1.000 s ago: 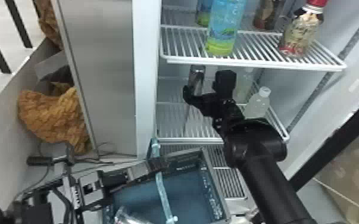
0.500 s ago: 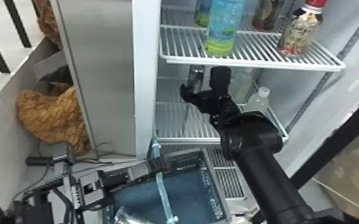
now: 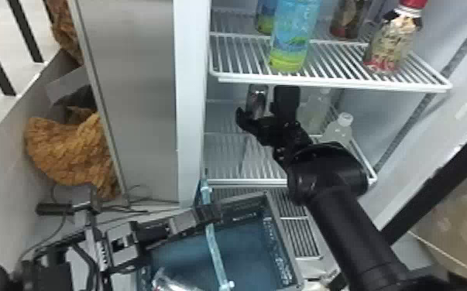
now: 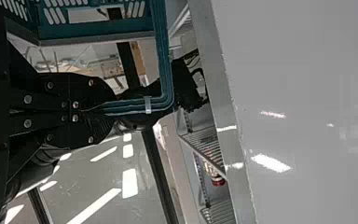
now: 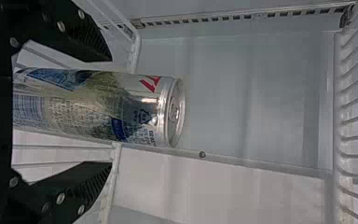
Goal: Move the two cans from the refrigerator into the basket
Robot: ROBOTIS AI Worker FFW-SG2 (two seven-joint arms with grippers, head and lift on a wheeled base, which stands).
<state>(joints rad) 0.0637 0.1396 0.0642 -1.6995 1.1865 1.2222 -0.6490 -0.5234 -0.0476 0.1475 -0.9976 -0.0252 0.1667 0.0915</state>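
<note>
- The right gripper was found inside the refrigerator, below the upper shelf.
- Its jaws stood wide apart, one on each side of an upright can; in the right wrist view, gaps showed between the can and both jaws, so it had hold of nothing.
- That can was on the lower shelf, near the refrigerator's left wall.
- A second, silvery can lay inside the basket, partly cut off by the head view's bottom edge.
- The left gripper was at the basket, in front of the refrigerator. Its jaws were closed on the blue handle, as the left wrist view confirmed.
- Two clear bottles stood on the lower shelf, to the right of the can: one with a white cap, one farther back.
- The upper shelf carried a blue-and-green bottle, a red-capped bottle to its right, and two more bottles behind, one blue and green, one dark.
</note>
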